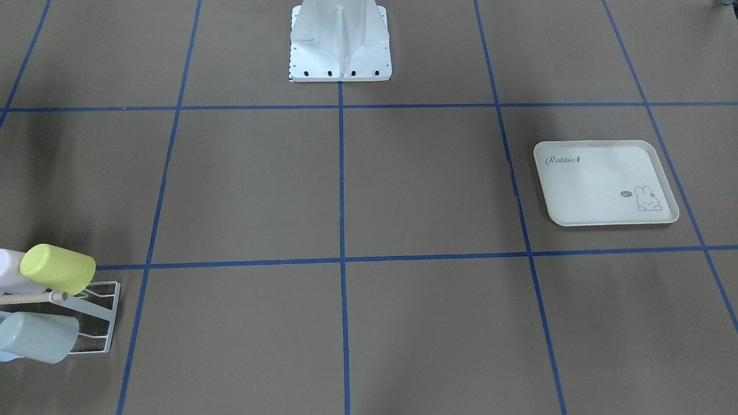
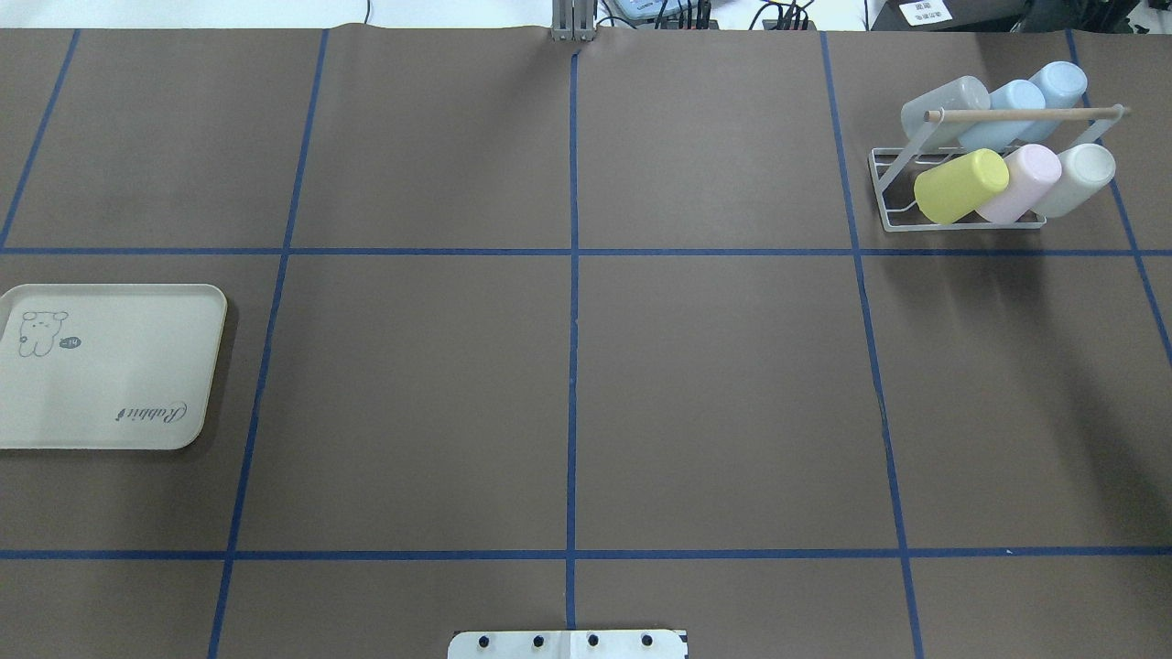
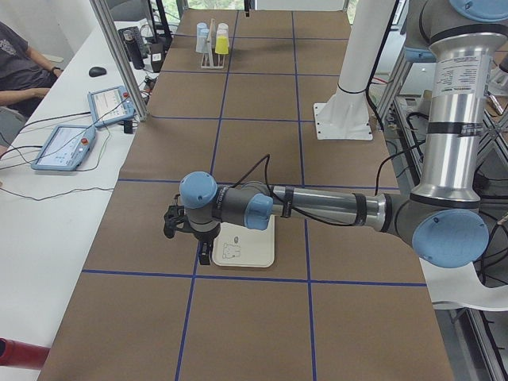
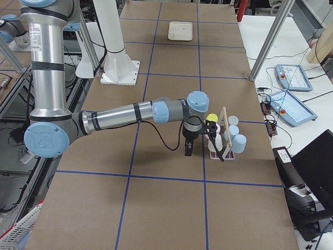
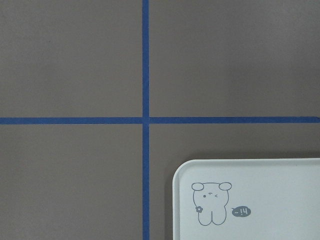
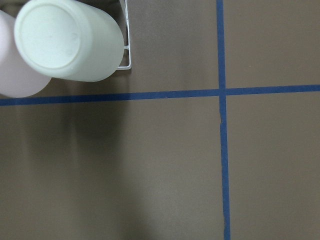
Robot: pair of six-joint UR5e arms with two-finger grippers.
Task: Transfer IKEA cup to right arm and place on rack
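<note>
Left gripper [image 3: 205, 254] and right gripper [image 4: 188, 151] both point down at the brown table [image 2: 714, 394] with its blue tape grid. Only the side cameras catch them, so I cannot tell whether either pair of fingers is spread or closed, and neither shows anything in its grasp. My left arm [image 3: 325, 208] reaches out level on the left, its gripper hanging over a corner of the cream rabbit-print tray [image 2: 119, 357]. My right arm [image 4: 119, 115] stretches out level toward the far right, its gripper hovering just beside the white wire rack [image 2: 877, 188] and touching nothing. Six cups sit tilted on the rack's prongs, and I cannot tell which one is the task's own. The near row holds a yellow cup [image 2: 960, 186], a pink cup [image 2: 1025, 181] and a pale green cup [image 2: 1080, 176]. The far row holds a grey cup [image 2: 948, 99], a light-blue cup [image 2: 1007, 96] and a blue cup [image 2: 1058, 82]. Between the rows, the rack's wooden dowel [image 2: 1025, 113] runs above the cups.
</note>
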